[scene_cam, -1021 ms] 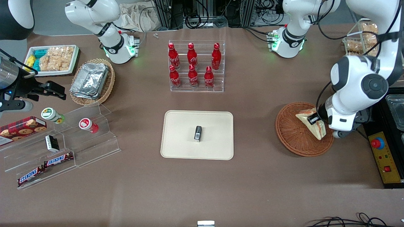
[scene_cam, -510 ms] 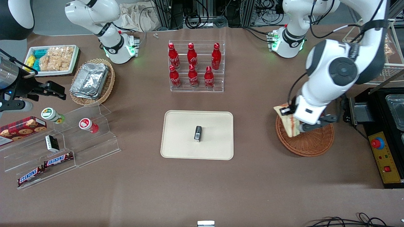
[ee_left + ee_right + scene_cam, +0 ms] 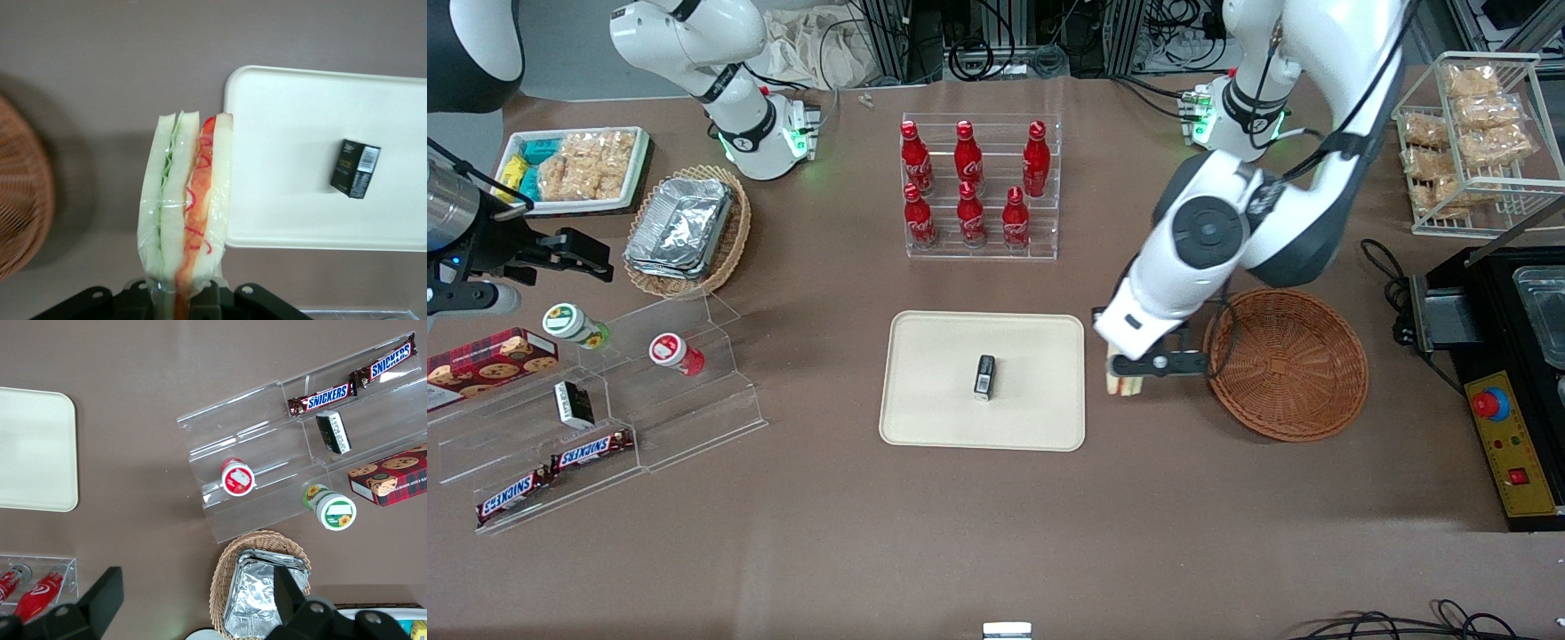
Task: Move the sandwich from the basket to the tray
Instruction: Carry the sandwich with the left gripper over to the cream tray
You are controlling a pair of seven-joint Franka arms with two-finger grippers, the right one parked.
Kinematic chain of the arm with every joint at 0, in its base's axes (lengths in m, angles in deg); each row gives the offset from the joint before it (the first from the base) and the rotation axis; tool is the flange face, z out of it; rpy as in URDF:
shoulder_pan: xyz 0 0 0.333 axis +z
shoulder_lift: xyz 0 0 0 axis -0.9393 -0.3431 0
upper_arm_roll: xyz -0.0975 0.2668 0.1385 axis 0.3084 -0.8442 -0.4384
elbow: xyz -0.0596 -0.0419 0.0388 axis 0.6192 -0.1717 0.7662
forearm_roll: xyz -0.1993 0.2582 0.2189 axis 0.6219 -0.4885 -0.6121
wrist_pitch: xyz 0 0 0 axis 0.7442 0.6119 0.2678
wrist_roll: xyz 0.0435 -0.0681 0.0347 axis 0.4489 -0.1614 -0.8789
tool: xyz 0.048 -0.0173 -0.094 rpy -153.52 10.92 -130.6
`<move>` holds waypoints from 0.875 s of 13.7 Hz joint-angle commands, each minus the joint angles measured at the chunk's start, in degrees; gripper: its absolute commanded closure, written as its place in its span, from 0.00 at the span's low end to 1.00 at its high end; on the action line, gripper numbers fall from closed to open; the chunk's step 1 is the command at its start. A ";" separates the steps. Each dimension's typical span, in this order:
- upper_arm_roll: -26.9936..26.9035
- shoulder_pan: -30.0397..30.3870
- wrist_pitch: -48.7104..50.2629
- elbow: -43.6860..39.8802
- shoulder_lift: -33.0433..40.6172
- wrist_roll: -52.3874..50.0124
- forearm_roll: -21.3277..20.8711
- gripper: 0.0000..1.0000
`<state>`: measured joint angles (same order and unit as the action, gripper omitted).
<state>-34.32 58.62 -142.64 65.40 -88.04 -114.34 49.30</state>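
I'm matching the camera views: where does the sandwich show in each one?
Front view: sandwich hangs in the pincer, between tray and basket.
Left wrist view: sandwich held upright in the pincer, over the table beside the tray's edge.
Right wrist view: not in it.
Shared landmark: the tray.

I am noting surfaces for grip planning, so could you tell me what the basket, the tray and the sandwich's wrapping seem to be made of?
Basket: reddish-brown woven wicker, visible weave.
Tray: smooth matte cream, probably plastic.
Sandwich, gripped by the left gripper between basket and tray: glossy clear film with creases, likely plastic wrap.
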 commanded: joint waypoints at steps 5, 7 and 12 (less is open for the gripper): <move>-0.43 -6.88 -9.74 -4.21 -12.77 -10.09 -11.77 0.93; -0.43 -6.88 -11.78 -4.12 -14.71 -10.09 -12.84 0.92; -0.43 -6.97 -13.36 -3.86 -17.18 -10.35 -14.43 0.47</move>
<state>-34.50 52.40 -155.36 63.34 -104.23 -123.17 36.44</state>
